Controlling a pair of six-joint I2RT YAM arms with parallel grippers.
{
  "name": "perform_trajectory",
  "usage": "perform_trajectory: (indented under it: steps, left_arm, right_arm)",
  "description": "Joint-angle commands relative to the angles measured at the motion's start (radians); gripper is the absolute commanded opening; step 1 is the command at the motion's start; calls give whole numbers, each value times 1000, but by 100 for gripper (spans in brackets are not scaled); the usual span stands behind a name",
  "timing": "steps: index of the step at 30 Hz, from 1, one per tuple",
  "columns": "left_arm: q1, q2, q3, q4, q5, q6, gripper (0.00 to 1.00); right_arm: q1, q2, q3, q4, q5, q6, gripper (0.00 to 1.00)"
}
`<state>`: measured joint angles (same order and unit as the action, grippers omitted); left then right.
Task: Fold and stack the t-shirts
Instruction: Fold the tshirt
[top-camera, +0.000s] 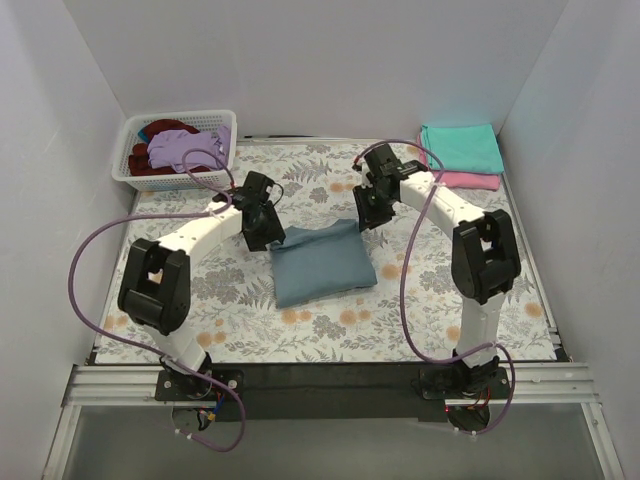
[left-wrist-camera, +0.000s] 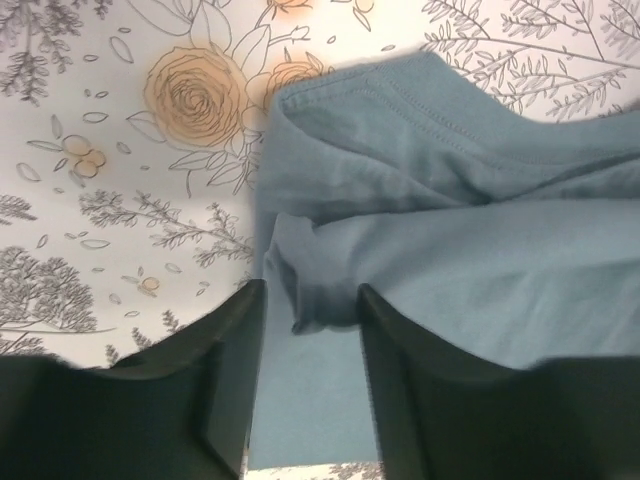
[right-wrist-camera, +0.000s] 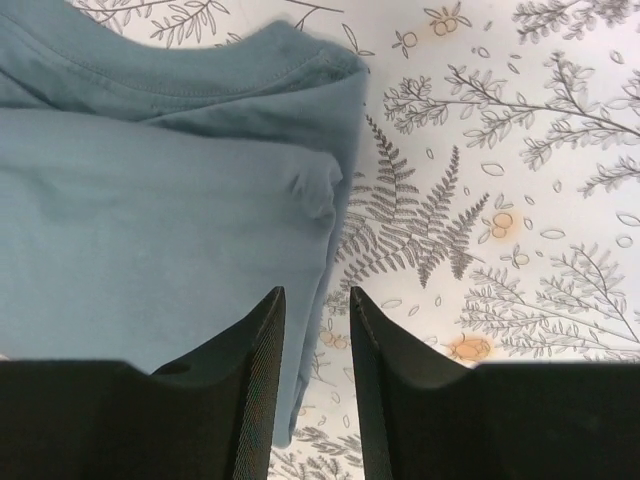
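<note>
A slate blue-grey t-shirt (top-camera: 322, 262) lies folded in a rough rectangle on the flowered table cover. My left gripper (top-camera: 268, 238) hovers over its far left corner, my right gripper (top-camera: 368, 220) over its far right corner. In the left wrist view the left gripper (left-wrist-camera: 310, 290) is open, with a puckered fold of the shirt (left-wrist-camera: 450, 250) lying loose below the gap. Seen from the right wrist, the right gripper (right-wrist-camera: 315, 292) is open above the shirt's (right-wrist-camera: 150, 230) edge, gripping nothing. A folded teal t-shirt (top-camera: 460, 147) rests on a pink one (top-camera: 472, 181) at the far right.
A white lattice basket (top-camera: 130, 172) at the far left corner holds lilac (top-camera: 185, 150) and dark red (top-camera: 165, 127) shirts. White walls close in the table on three sides. A dark rail (top-camera: 320, 385) with both arm bases runs along the near edge.
</note>
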<state>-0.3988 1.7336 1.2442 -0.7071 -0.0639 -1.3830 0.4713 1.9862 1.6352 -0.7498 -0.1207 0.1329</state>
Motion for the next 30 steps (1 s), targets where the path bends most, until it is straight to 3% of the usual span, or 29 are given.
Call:
perform_trajectory:
  steps: [1, 3, 6, 10, 13, 20, 30]
  left_arm:
    - [9, -152, -41, 49, -10, 4, 49]
    - [9, -247, -81, 104, 3, 1, 59]
    - [6, -340, -187, 193, 61, -1, 58]
    - [-8, -434, -354, 357, 251, -8, 45]
    - [-9, -418, -410, 478, 320, -16, 36]
    - [54, -231, -353, 647, 292, -37, 24]
    - [167, 135, -252, 773, 365, -94, 18]
  right_arm:
    - [-3, -160, -61, 124, 53, 51, 39]
    - [-3, -249, -165, 225, 10, 72, 39]
    - [-5, -360, -342, 415, -150, 82, 41]
    - [-3, -388, -471, 618, -455, 120, 41]
    - [-5, -351, -514, 733, -528, 155, 41]
    - [-42, -155, -492, 1015, -663, 269, 41]
    - [-183, 155, -436, 1317, -698, 485, 41]
